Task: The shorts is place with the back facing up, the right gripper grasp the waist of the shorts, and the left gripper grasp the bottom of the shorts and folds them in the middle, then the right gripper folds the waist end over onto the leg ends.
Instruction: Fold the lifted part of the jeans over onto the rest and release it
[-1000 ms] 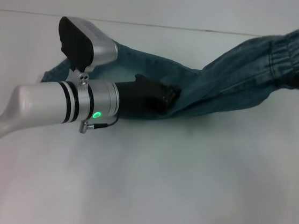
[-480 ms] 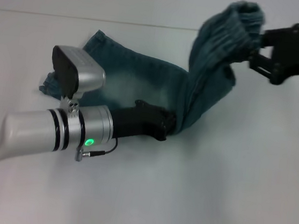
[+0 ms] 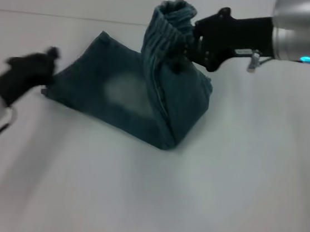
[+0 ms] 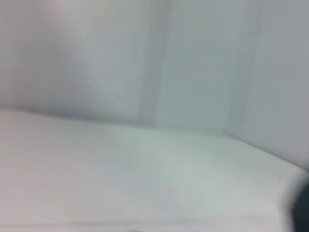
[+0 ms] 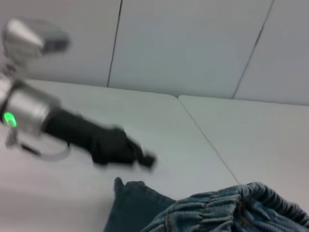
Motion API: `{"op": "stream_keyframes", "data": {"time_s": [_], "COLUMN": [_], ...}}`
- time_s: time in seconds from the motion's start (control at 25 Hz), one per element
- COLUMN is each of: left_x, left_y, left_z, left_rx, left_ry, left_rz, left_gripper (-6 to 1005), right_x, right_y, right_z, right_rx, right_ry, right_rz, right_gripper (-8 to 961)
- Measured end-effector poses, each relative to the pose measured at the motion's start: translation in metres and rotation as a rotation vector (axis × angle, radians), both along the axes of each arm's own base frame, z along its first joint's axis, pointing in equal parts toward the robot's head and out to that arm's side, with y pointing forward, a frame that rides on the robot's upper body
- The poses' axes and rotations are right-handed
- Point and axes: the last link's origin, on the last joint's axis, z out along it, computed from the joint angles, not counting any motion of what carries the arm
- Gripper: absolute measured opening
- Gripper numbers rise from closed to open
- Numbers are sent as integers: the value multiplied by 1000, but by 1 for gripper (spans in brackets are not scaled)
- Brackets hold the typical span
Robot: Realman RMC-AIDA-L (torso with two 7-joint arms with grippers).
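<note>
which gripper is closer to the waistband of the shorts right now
Right. The right gripper holds the waist lifted above the shorts. The left gripper is off by the leg ends, not gripping cloth.

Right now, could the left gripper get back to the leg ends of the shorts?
Probably yes. The left gripper sits just beside the leg ends with only bare table between; the right gripper holds the waist lifted farther right.

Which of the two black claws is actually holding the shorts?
The right gripper, lifting the waist of the shorts; the left gripper is clear of them.
</note>
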Motion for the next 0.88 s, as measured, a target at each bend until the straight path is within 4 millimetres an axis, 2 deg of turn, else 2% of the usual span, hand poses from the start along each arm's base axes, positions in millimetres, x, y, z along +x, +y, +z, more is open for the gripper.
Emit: {"op": "stream_keyframes", "data": {"time_s": [0.16, 0.32, 0.6, 0.88], "left_x": [-28, -47, -58, -62], "left_y": [-26, -61, -93, -103], "left_z": [40, 62, 66, 61], "left_rx": [154, 255, 294, 289], "left_ry": [-24, -59, -92, -111], "left_rz": [24, 27, 36, 47], "left_gripper": [0, 0, 4, 12], "right_x": [-17, -35, -60, -71], "right_y": [13, 23, 33, 35], "right_z": [-19, -41, -79, -91], "right_rx": [8, 12, 42, 78], "right_ry": [-58, -116, -239, -285], "right_rz": [35, 72, 145, 221], "right_gripper": [250, 261, 280, 300]}}
